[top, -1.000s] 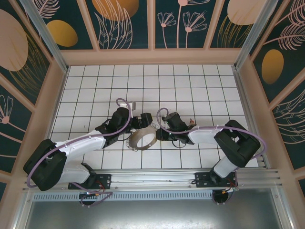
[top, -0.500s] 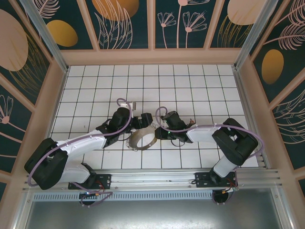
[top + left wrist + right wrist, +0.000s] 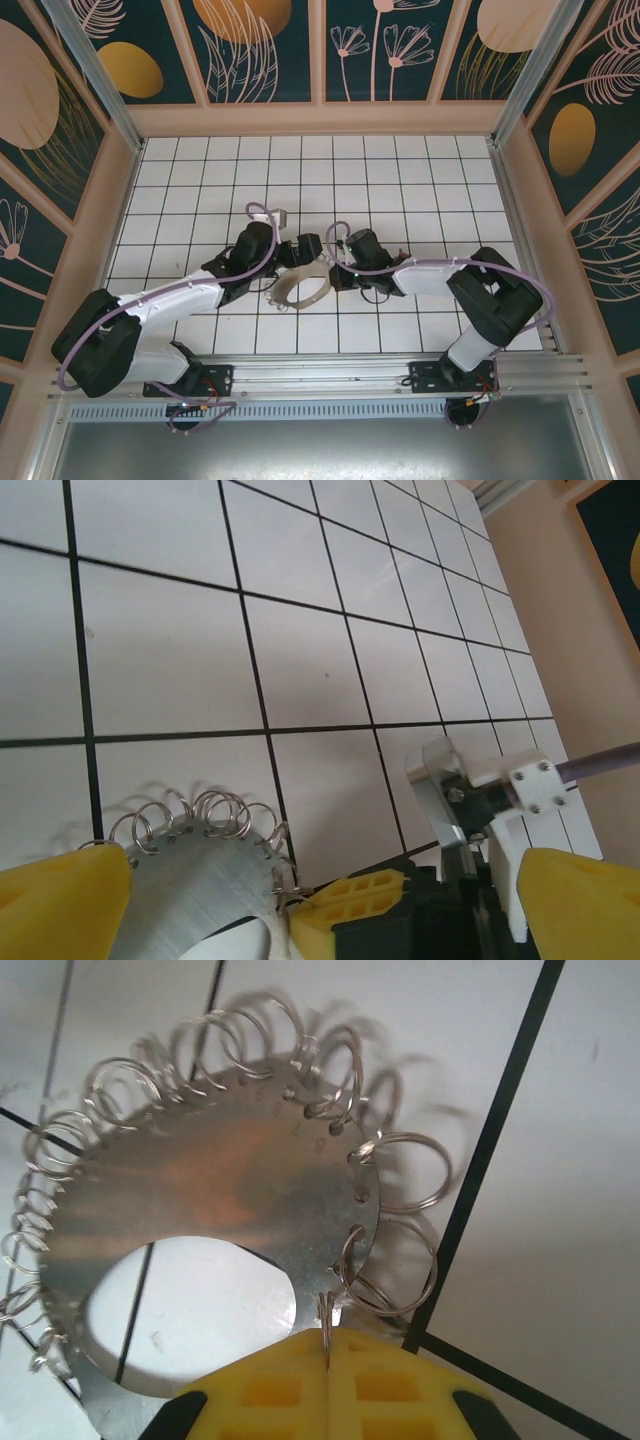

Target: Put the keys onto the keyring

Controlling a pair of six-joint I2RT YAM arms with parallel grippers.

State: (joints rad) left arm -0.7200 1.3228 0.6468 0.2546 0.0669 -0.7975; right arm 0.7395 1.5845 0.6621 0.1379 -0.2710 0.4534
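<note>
The keyring [image 3: 298, 288] is a flat pale metal loop edged with many small silvery rings, lying mid-table between the two arms. My right gripper [image 3: 329, 277] is at its right rim. In the right wrist view, the right gripper [image 3: 328, 1345] has its yellow fingers [image 3: 400, 1385] shut on one small silvery ring at the edge of the keyring [image 3: 200, 1190]. My left gripper [image 3: 322, 880] is open wide, and between its yellow fingers [image 3: 60, 895] I see the keyring [image 3: 185, 885] and a right finger [image 3: 345, 910]. From above, the left gripper [image 3: 303, 254] is at the loop's far edge. The key is hidden.
White tiled floor [image 3: 420, 180] stretches behind and to both sides of the arms. Low beige walls [image 3: 320, 118] ring it, and a metal rail [image 3: 330, 372] runs along the near edge. A purple cable [image 3: 262, 215] loops over the left wrist.
The left gripper has edged closer to the loop's far edge. The loop has shifted slightly away from the near rail, with the right gripper still at its right rim.
</note>
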